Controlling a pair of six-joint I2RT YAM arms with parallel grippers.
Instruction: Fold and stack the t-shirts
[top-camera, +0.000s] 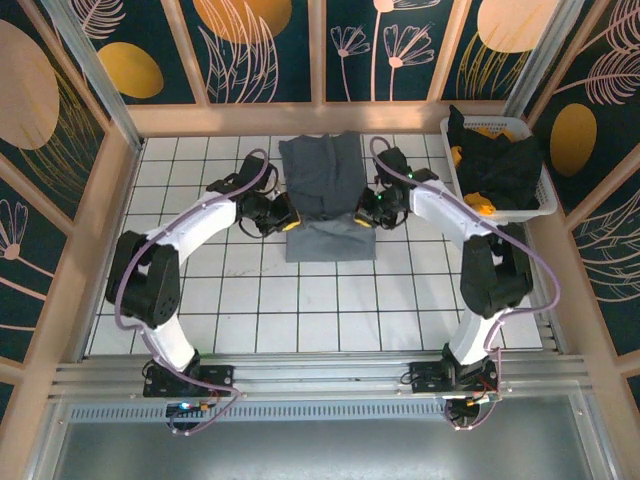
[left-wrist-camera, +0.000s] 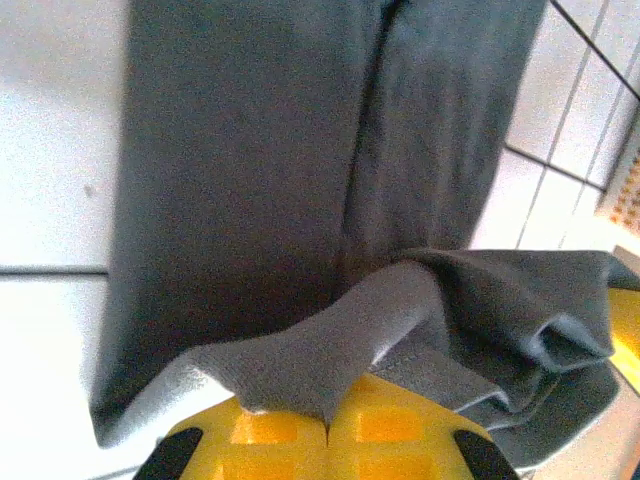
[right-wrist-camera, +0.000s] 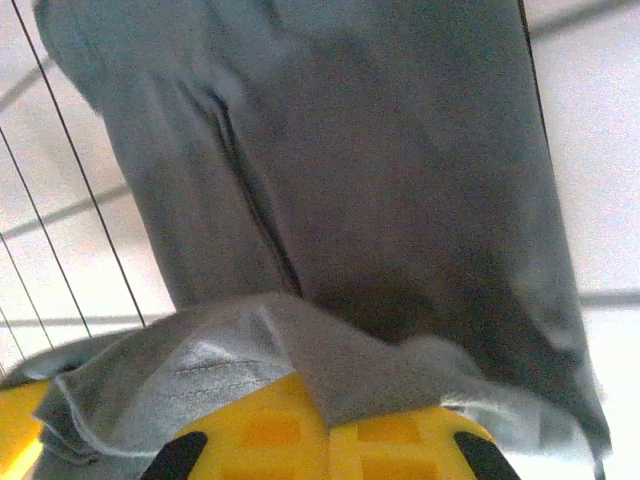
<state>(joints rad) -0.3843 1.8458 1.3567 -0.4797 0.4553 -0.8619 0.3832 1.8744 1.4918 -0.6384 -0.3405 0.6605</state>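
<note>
Left tool (top-camera: 287, 218) and right tool (top-camera: 364, 214), mid-worktop: each was pressed together on a fold of the slate grey-blue t-shirt (top-camera: 322, 180), the left pinching its left edge and the right its right edge, with yellow fingers (left-wrist-camera: 270, 437) meeting under bunched cloth in both wrist views. The shirt lay between them on the white tiled worktop (top-camera: 200, 300), its near portion flat and the part beyond doubled over, reaching toward the far wall. Far right corner: a white slatted basket (top-camera: 545, 205) held a black t-shirt (top-camera: 500, 160), with orange-yellow cloth (top-camera: 483, 206) showing among its folds.
</note>
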